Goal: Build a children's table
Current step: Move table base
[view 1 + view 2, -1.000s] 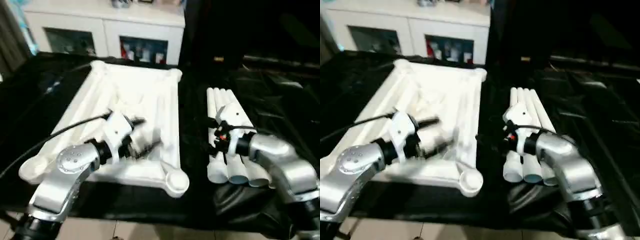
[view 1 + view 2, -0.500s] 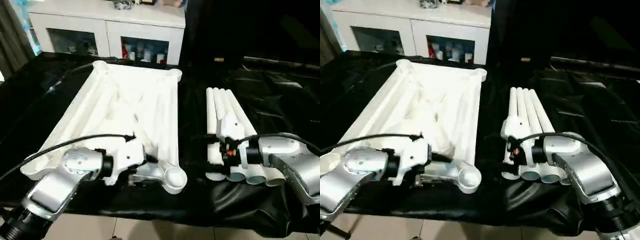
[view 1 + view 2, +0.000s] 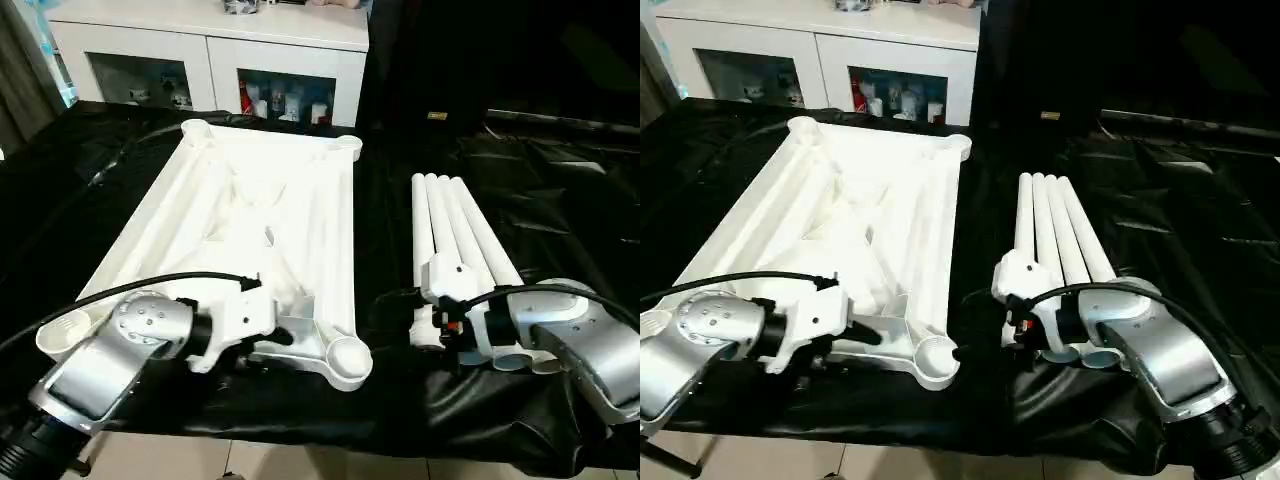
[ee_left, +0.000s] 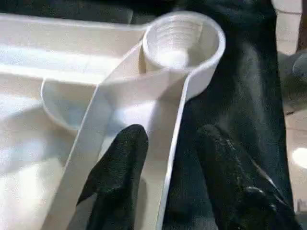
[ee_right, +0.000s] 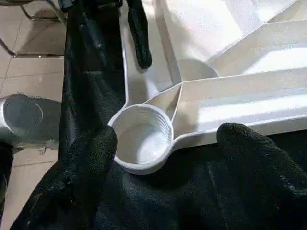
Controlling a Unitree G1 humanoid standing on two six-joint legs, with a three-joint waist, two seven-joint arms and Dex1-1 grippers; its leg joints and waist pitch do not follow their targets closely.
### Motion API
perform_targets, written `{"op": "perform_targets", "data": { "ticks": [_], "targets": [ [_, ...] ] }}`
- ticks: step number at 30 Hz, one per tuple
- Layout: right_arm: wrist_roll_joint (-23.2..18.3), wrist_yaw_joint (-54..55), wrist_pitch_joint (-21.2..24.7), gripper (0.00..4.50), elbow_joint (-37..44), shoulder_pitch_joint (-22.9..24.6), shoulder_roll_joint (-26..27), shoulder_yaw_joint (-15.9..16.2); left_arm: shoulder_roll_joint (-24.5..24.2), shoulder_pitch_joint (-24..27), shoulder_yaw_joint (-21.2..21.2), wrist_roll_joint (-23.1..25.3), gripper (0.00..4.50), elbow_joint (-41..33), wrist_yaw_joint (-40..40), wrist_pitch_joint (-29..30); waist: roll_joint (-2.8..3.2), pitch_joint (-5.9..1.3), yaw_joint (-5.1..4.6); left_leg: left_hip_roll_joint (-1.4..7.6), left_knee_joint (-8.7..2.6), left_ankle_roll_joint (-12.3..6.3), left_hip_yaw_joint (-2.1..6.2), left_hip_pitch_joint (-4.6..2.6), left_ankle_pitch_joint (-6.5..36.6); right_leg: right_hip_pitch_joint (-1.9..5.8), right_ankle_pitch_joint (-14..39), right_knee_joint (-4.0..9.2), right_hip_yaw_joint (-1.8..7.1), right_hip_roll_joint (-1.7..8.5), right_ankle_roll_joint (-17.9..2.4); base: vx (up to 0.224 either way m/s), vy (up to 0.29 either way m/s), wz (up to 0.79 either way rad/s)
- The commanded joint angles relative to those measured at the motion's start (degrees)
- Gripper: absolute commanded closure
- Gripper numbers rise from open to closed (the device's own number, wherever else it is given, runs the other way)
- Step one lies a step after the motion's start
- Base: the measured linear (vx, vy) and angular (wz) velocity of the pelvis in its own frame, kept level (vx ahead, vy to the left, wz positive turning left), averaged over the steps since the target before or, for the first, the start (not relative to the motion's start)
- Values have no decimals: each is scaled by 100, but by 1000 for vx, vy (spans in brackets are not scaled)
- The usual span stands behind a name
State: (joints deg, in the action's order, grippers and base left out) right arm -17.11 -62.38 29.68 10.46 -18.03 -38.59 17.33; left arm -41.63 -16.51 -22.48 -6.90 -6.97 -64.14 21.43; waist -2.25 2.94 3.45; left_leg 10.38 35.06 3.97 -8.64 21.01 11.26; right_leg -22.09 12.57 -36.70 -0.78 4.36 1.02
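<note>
The children's table top (image 3: 300,200) lies upside down on the black cloth, ribs up, with a round socket at each corner. My left gripper (image 4: 170,136) is open at the top's near edge. One finger (image 4: 122,158) is inside the rim, the other (image 4: 220,163) outside on the cloth, and neither touches the rim. The near right socket (image 3: 345,355) lies just beyond them. My right gripper (image 5: 167,134) is wide open and low over the cloth, facing that same socket (image 5: 141,139) from the right. Four white legs (image 3: 455,230) lie side by side to the right of the top.
A white cabinet (image 3: 210,40) with glass doors stands behind the table. Crumpled black cloth (image 3: 560,190) covers the work surface to the right. A black cable (image 3: 130,290) runs over my left forearm. Tiled floor (image 3: 300,465) shows below the near edge.
My left gripper has come down from the middle of the ribbed underside to the near rim, and its jaws have narrowed. My right gripper has swung left from over the legs toward the near right socket.
</note>
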Motion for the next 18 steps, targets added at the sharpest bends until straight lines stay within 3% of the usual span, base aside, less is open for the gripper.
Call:
{"op": "perform_targets", "data": {
  "ticks": [1, 18],
  "targets": [
    [62, 12, -31, 73, 58, -18, -7, 5, -35, -124, -32, 36, 280, 7, -45, -50, 74, -299, 16, 199, -508, 90, 10, -60, 1390, 176, 921, 447, 158, 244, -1230, 0, 0, 0],
    [397, 244, -141, 73, -87, -64, 86, 87, 160, -302, -92, 550, 407, 751, 172, -555, 85, -302, 23, 204, -513, 116, 10, -66, 1429, 175, 842, 446, 162, 259, -1257, 0, 0, 0]
  ]
}}
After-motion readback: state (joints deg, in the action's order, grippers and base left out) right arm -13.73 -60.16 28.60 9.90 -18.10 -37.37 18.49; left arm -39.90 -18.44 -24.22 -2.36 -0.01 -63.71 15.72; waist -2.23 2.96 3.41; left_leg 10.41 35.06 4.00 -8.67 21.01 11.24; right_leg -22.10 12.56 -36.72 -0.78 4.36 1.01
